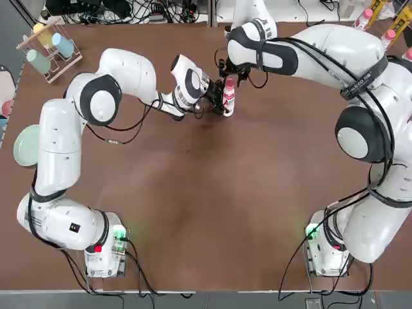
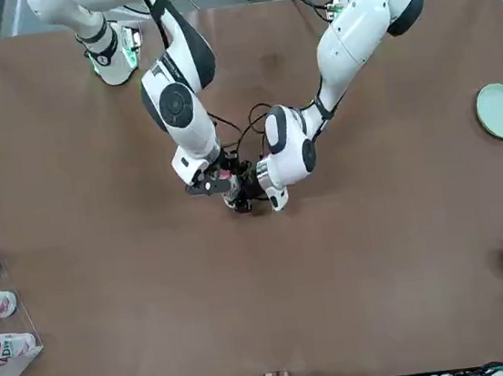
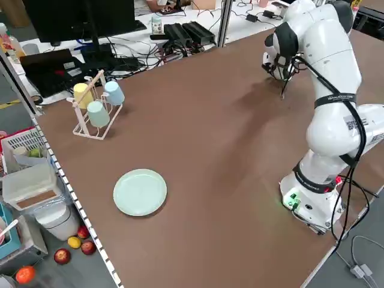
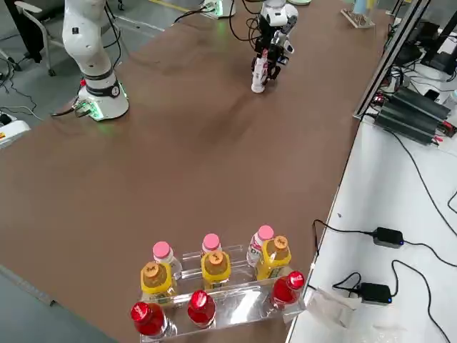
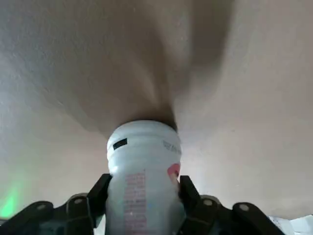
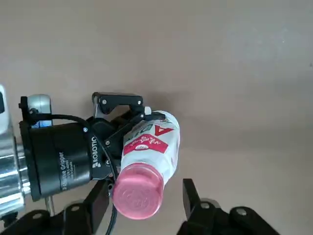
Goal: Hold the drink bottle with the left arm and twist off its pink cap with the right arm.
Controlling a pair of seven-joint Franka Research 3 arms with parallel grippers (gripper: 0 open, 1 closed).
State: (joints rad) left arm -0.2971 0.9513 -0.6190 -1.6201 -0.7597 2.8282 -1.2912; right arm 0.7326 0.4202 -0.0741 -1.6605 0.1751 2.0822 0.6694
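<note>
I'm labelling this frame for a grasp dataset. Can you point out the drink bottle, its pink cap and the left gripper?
drink bottle [image 6: 149, 142]: right wrist view, on its red-printed label.
pink cap [image 6: 137, 194]: right wrist view, on the cap's round top.
left gripper [image 5: 142, 196]: left wrist view, midway between its fingertips, which clamp the bottle.

A brown table [image 3: 198, 150] is filling most of the room, with a pale green plate [image 3: 140, 192] lying near one edge and a wire rack [image 3: 95, 114] holding pastel cups standing close to a corner. Beyond the far edge, a dark monitor [image 3: 78, 21] and tangled cables [image 3: 129, 57] are crowding a white bench. A clear rack of capped bottles [image 4: 214, 286] is sitting at another corner, while power adapters [image 4: 389, 236] are trailing cords across a white surface alongside. Grey floor [image 4: 43, 64] is showing past the table.
</note>
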